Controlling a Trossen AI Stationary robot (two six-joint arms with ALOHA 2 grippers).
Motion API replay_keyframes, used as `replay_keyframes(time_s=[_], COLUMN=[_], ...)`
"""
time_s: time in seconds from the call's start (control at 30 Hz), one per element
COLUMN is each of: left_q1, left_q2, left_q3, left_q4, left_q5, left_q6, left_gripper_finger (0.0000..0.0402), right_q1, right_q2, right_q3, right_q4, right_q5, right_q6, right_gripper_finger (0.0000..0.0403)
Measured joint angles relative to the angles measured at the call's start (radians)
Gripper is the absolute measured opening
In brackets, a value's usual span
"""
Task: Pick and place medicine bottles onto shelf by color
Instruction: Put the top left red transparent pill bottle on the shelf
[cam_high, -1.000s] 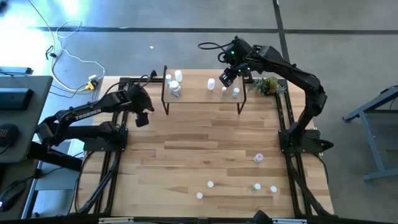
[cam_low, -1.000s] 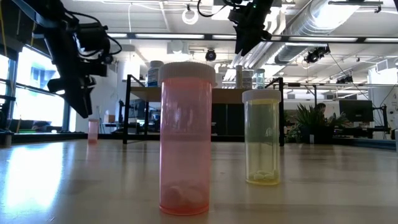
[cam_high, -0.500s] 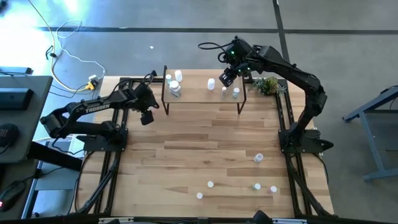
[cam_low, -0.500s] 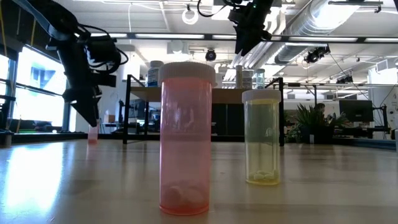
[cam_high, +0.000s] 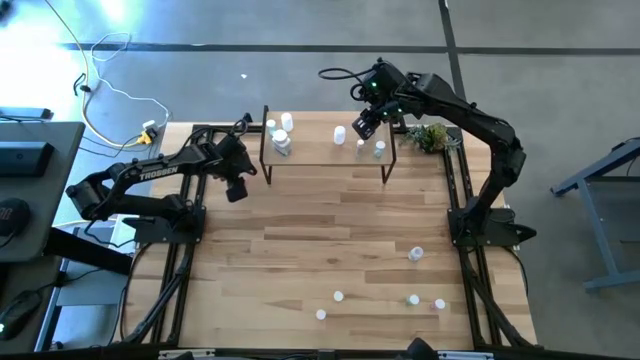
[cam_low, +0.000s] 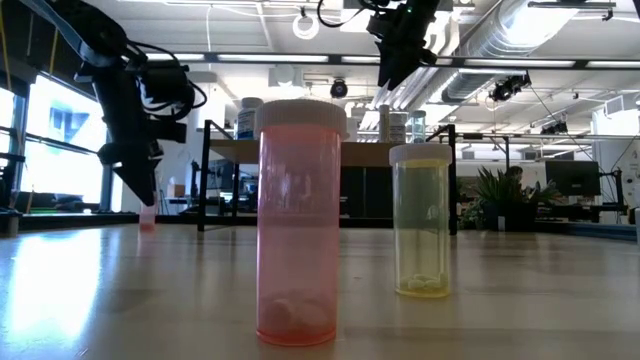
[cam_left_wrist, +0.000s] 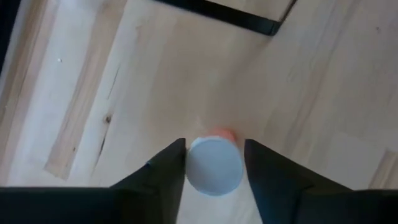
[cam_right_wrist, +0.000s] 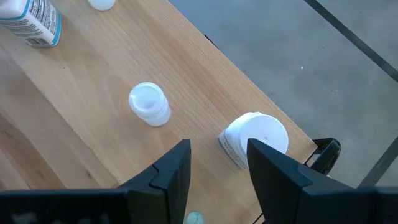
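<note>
A small round bottle (cam_left_wrist: 214, 165) with a smooth white cap and a pinkish-orange translucent body stands upright on the pale, grained tabletop (cam_high: 330, 240), directly between the dark fingers of the left gripper (cam_left_wrist: 214, 167). The fingers sit close on either side of the cap, narrowed around it, though whether they press it cannot be told. Just beyond this gripper stands the shelf (cam_high: 325, 155), a flat light-wood board on thin black metal legs, carrying several white bottles. The right gripper (cam_right_wrist: 217, 163) hovers above the shelf's far side, its fingers partly apart and empty; below it stand a wide white-capped labelled bottle (cam_right_wrist: 255, 140) and a smaller white one (cam_right_wrist: 149, 103). Near the low camera stand a pink cylindrical vial (cam_low: 297, 222) and a yellow one (cam_low: 422, 221).
</note>
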Motion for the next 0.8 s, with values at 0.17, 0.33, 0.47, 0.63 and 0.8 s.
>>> replay_keyframes(time_s=[0.17,0.33,0.47,0.63,0.8], left_q1=[0.000,0.000,0.000,0.000,0.000], left_q2=[0.000,0.000,0.000,0.000,0.000], left_q3=[0.000,0.002,0.031,0.092,0.185], left_q4=[0.000,-0.008,-0.056,-0.137,-0.241], left_q5=[0.000,0.000,0.000,-0.001,-0.029], left_q6=[0.001,0.000,-0.002,-0.035,-0.091], left_gripper_finger=[0.0107,0.0098,0.0102,0.0101,0.0102], right_q1=[0.000,0.000,0.000,0.000,0.000], right_q2=[0.000,0.000,0.000,0.000,0.000], right_q3=[0.000,0.000,0.000,0.000,0.000], right_q4=[0.000,0.000,0.000,0.000,0.000], right_q5=[0.000,0.000,-0.001,-0.001,-0.004], right_q6=[0.000,0.000,0.000,0.000,0.000], right_gripper_finger=[0.0149,0.0149,0.0149,0.0149,0.0149])
